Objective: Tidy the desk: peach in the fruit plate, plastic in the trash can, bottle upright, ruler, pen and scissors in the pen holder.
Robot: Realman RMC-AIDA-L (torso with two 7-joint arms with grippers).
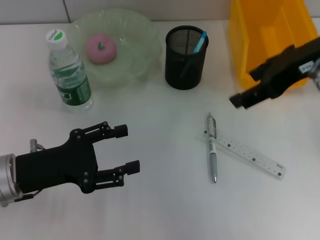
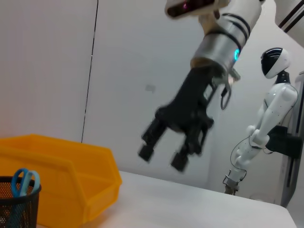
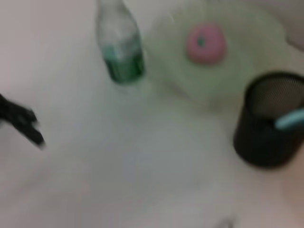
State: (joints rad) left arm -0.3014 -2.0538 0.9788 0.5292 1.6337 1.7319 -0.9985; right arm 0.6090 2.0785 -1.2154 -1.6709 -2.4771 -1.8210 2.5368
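Note:
A pink peach (image 1: 101, 48) lies in the green fruit plate (image 1: 142, 35). The water bottle (image 1: 69, 70) stands upright to its left. The black mesh pen holder (image 1: 186, 57) holds blue-handled scissors (image 1: 200, 41). A pen (image 1: 212, 150) and a clear ruler (image 1: 247, 155) lie crossed on the table. My left gripper (image 1: 127, 149) is open and empty at the front left. My right gripper (image 1: 241, 99) hovers above the table, right of the pen holder; the left wrist view shows the right gripper (image 2: 161, 158) open and empty. Some plastic shows.
A yellow bin (image 1: 270, 35) stands at the back right, behind my right arm; it also shows in the left wrist view (image 2: 61, 180). A white humanoid robot (image 2: 266, 118) stands beyond the table.

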